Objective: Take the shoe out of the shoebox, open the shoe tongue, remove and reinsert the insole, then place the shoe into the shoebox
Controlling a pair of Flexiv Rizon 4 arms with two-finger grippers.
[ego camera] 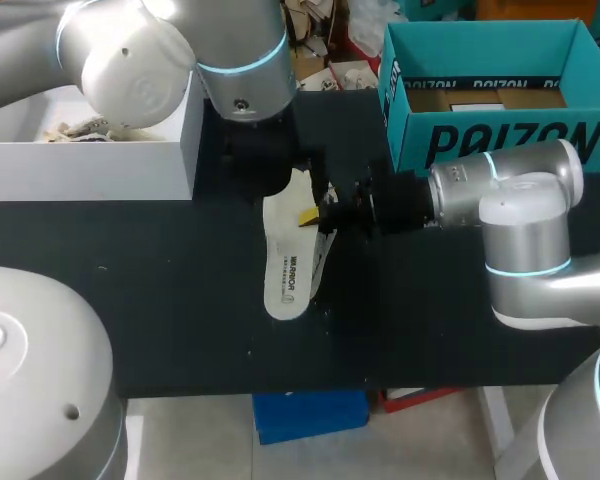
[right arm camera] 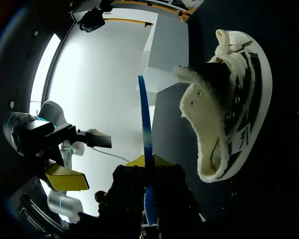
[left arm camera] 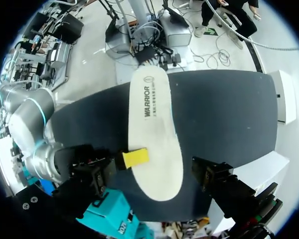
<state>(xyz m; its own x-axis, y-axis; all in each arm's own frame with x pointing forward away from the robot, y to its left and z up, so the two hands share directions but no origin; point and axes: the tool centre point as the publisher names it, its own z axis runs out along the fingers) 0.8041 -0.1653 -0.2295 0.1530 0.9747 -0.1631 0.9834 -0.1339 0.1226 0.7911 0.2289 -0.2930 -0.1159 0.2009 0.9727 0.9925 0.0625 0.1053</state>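
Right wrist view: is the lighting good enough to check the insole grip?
Right wrist view: barely; bright glare behind leaves the right gripper a dark silhouette, the insole only a thin blue edge, though the shoe is well lit. Left wrist view: evenly lit, one yellow fingertip plain on the insole's white face. Head view: gripper merges into black table.

In the head view, the 12 o'clock end of the insole (ego camera: 287, 255) is covered by the left arm (ego camera: 242, 60), and whatever sits under that arm's wrist is hidden with it. The shoe (right arm camera: 229, 104) is almost wholly masked there by the insole and the right end effector (ego camera: 318, 216); only a sliver is seen at the insole's 3 o'clock. The white box (ego camera: 90, 165) is cut off at 9 o'clock, and its contents are blurred. In the right wrist view the insole is presented edge-on, its near end seen between the end effector's two fingers, so the hold on it is made out.
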